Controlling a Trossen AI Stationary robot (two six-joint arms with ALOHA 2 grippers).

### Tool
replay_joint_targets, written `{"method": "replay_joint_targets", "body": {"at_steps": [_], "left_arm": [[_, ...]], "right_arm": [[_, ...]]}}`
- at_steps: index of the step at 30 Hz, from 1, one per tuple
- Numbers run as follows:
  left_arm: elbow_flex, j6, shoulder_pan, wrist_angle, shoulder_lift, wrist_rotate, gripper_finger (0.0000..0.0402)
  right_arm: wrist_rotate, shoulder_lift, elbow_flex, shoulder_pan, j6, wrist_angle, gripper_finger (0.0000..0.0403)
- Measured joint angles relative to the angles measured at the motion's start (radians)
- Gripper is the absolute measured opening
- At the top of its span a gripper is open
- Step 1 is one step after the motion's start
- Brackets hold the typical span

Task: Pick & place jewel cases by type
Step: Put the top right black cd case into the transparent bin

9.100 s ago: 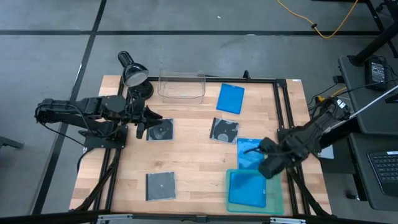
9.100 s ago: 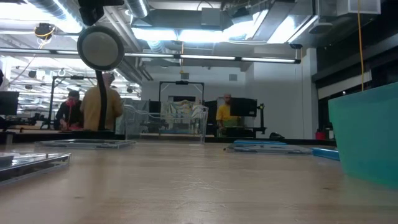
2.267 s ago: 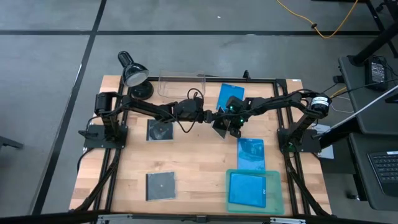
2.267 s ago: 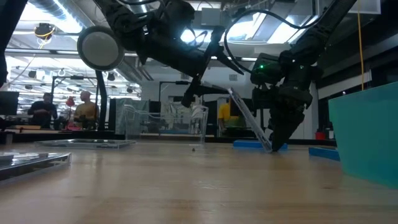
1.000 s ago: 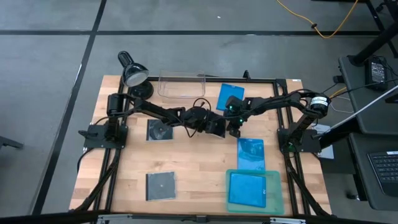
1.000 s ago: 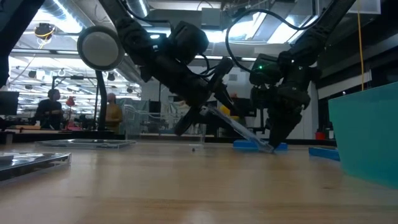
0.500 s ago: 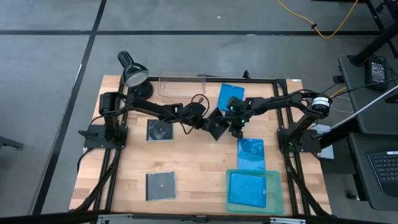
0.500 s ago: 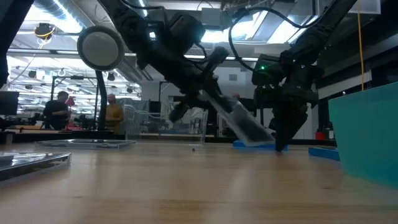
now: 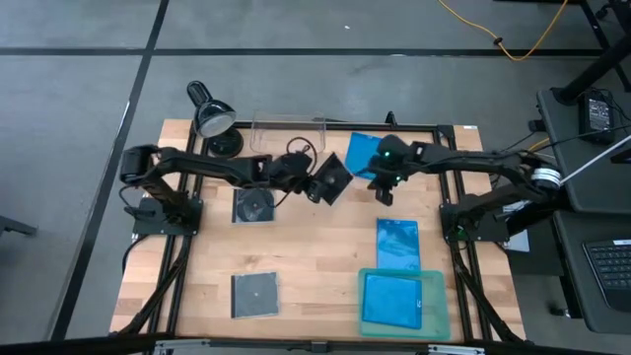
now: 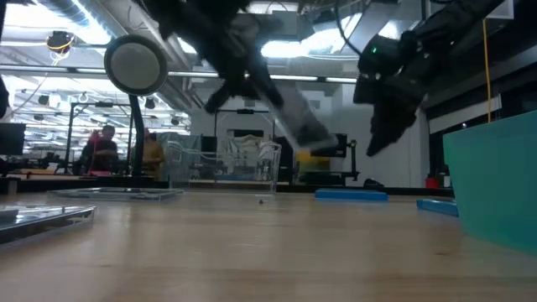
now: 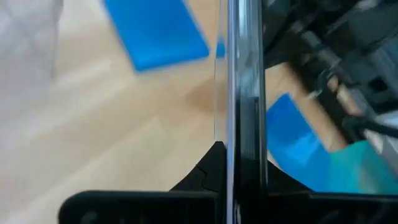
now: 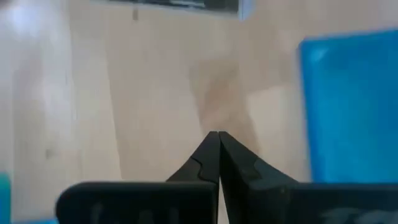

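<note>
My left gripper (image 9: 320,185) is shut on a dark square jewel case (image 9: 335,177) and holds it in the air over the table's far middle. My right gripper (image 9: 384,192) hangs shut and empty just to its right, above the wood (image 12: 155,93). A blue jewel case (image 9: 363,156) lies flat at the far side, partly under the right arm. Another blue case (image 9: 397,244) lies near the teal tray (image 9: 439,318), which holds a third (image 9: 392,299). Two square cases (image 9: 254,205) (image 9: 254,294) lie flat on the left half. My left gripper pinches the square case between its two fingers (image 11: 205,171) at the edge nearest the arm (image 11: 240,146). The wrist view shows the case edge-on, running straight out from the fingers. The fingers come from the table's left, slanting down. The case (image 10: 294,117) is lifted clear and tilted.
A clear plastic bin (image 9: 288,136) and a desk lamp (image 9: 209,116) stand at the far left edge. The teal tray's wall (image 10: 495,180) rises at the near right. People move in the room behind the table.
My left gripper has taken hold of the square case, which leaned with one edge on the table beside my right gripper. It has carried the case up and toward the far left, clear of the table. My right gripper has risen and drawn back toward the far right, staying shut.
</note>
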Motion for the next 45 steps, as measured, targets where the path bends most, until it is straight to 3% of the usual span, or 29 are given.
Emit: {"method": "replay_joint_targets", "body": {"at_steps": [7, 16, 23, 30, 39, 45], "left_arm": [[0.000, 0.149, -0.022, -0.003, -0.161, -0.142, 0.0006], [0.000, 0.432, -0.102, -0.004, -0.322, -0.250, 0.0006], [0.000, 0.648, -0.202, 0.010, -0.389, -0.345, 0.0006], [0.000, 0.894, -0.312, 0.126, -0.419, -0.469, 0.0006], [0.000, 1.313, -0.451, 0.345, -0.423, -0.603, 0.0005], [0.000, 1.719, -0.570, 0.510, -0.423, -0.725, 0.0005]], "right_arm": [[-0.001, -0.099, 0.001, -0.036, 0.108, 0.117, 0.0018], [-0.075, -0.116, 0.002, -0.037, 0.218, 0.329, 0.0025], [-0.102, -0.116, 0.002, -0.037, 0.293, 0.400, 0.0025], [-0.102, -0.116, 0.002, -0.036, 0.337, 0.401, 0.0025], [-0.100, -0.116, 0.002, -0.036, 0.367, 0.401, 0.0025], [-0.099, -0.116, 0.003, -0.036, 0.370, 0.401, 0.0025]]}}
